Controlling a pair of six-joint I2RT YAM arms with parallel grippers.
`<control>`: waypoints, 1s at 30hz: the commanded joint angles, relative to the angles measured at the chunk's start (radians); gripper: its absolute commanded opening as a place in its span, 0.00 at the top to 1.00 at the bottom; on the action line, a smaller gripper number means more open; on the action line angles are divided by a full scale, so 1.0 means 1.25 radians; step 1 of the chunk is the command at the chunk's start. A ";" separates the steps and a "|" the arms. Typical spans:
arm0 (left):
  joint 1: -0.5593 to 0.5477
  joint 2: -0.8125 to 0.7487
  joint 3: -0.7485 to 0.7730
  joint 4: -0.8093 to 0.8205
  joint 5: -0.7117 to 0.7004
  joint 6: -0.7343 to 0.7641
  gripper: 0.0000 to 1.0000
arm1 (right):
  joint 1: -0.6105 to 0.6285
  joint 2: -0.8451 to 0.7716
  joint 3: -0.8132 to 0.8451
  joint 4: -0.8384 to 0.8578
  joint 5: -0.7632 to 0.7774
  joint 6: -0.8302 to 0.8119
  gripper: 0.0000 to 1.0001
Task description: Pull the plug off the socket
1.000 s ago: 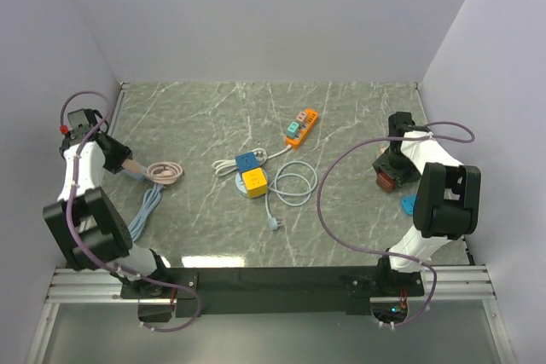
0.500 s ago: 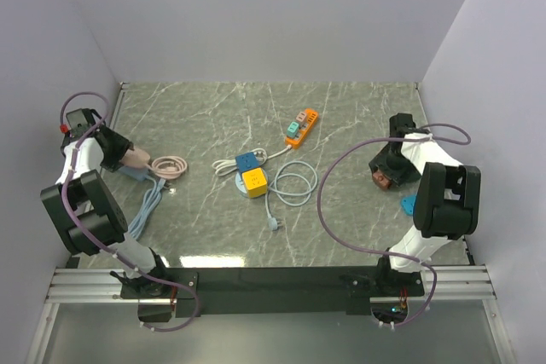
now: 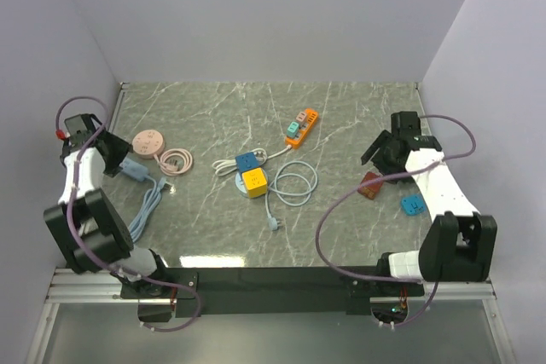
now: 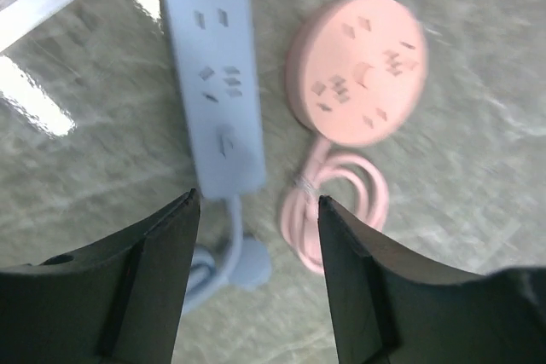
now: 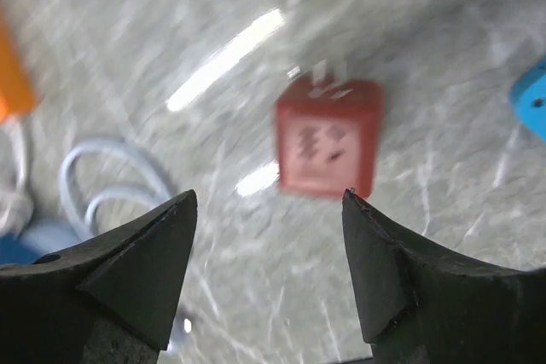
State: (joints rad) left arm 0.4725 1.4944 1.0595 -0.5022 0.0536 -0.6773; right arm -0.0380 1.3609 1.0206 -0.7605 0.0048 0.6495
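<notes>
The orange strip (image 3: 301, 126) is laid on the counter (image 3: 213, 108), with a teal plug (image 3: 293, 128) and a pink plug (image 3: 302, 116) seated in its face. Well to the left of the orange strip, the left end effector (image 4: 258, 202) is held partly open and empty above a pale blue strip (image 4: 213, 83) and a round pink socket (image 4: 357, 68), laid side by side. To the right of the orange strip, nearer the front edge, the right end effector (image 5: 268, 197) is spread wide, nothing gripped, over a red cube (image 5: 328, 147).
</notes>
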 commanded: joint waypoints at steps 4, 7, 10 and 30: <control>-0.054 -0.200 -0.061 -0.007 0.150 -0.014 0.34 | 0.179 -0.091 0.073 -0.020 -0.115 -0.130 0.20; -0.105 -0.262 -0.111 -0.006 0.304 0.003 0.30 | 0.315 -0.067 0.127 -0.037 -0.100 -0.156 0.19; -0.154 -0.322 -0.170 0.003 0.369 0.012 0.23 | 0.431 -0.022 0.180 -0.032 -0.084 -0.162 0.17; -0.271 -0.490 -0.256 0.021 0.343 -0.104 0.00 | 0.730 0.427 0.511 -0.033 0.104 -0.175 0.03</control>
State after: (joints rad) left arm 0.1402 0.9096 0.7532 -0.5171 0.5182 -0.7628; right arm 0.8646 1.8740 1.6314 -0.8101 0.0746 0.4431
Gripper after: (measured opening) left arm 0.994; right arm 0.967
